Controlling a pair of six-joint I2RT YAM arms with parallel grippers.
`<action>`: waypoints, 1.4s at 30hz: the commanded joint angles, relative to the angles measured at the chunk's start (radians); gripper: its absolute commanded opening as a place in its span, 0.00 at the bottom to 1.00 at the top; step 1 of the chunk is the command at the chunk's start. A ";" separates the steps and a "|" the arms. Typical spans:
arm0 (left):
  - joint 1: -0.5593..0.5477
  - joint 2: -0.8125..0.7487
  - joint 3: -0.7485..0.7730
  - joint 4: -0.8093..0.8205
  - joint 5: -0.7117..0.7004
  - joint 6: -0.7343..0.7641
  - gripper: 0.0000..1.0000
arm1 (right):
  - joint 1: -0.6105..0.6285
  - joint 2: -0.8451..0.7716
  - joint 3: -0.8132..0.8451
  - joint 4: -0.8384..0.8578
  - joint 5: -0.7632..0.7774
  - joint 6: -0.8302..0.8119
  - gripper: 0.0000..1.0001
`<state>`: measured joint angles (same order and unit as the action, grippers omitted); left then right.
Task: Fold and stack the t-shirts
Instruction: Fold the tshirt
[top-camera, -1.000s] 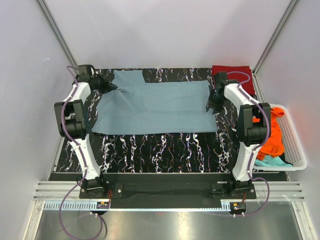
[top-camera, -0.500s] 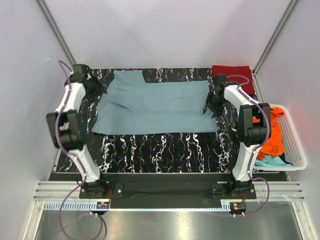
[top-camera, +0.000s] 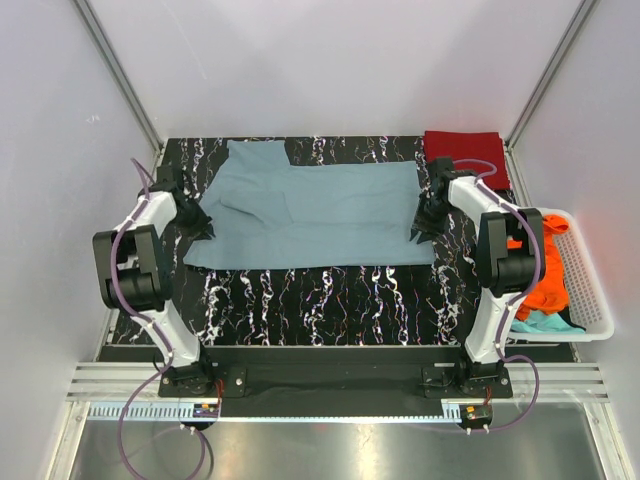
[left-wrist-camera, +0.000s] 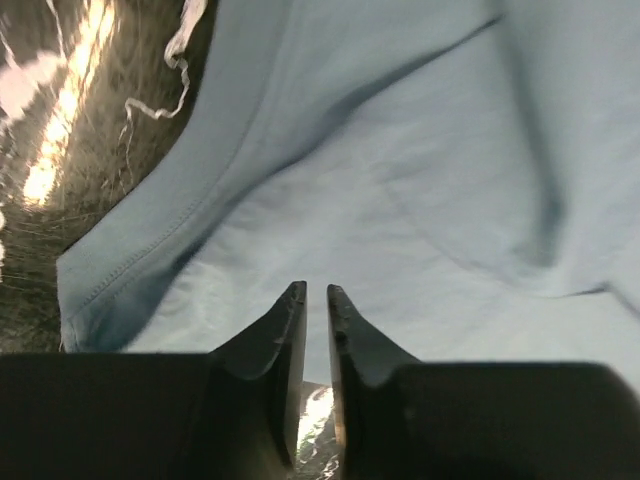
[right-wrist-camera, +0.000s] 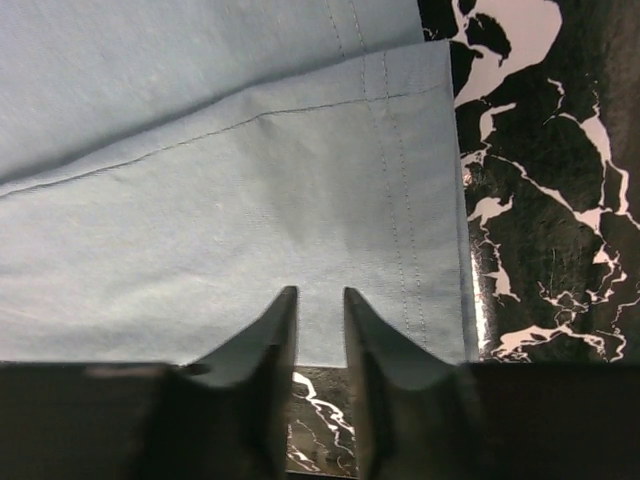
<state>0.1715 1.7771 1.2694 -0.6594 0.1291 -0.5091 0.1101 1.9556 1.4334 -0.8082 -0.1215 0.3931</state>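
Grey-blue t-shirt (top-camera: 315, 215) spread flat, rumpled leftward; left gripper (left-wrist-camera: 316, 290) and right gripper (right-wrist-camera: 320, 292) over its side edges, slightly parted, empty; bare table (top-camera: 330, 300) before its near hem.

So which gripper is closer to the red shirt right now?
Right. The right gripper sits at the blue shirt's right edge, just short of the red shirt; the left gripper is at the opposite edge, across the table.

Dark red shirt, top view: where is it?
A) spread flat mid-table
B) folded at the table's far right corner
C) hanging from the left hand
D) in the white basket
B: the dark red shirt lies folded on the table at its far right corner; the basket holds the orange shirt and teal shirt.
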 joint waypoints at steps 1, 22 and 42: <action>0.040 0.008 -0.017 0.043 0.047 -0.016 0.16 | -0.003 -0.041 -0.014 0.020 -0.012 -0.013 0.28; 0.246 -0.010 -0.228 -0.031 0.018 -0.046 0.09 | -0.009 -0.130 -0.194 0.024 0.203 0.004 0.38; 0.106 -0.074 -0.183 0.029 0.130 -0.016 0.13 | 0.375 0.083 0.045 0.179 -0.320 0.171 0.11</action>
<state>0.2562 1.6901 1.0763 -0.6453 0.2764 -0.5556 0.5037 2.0323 1.4376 -0.6361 -0.3985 0.5407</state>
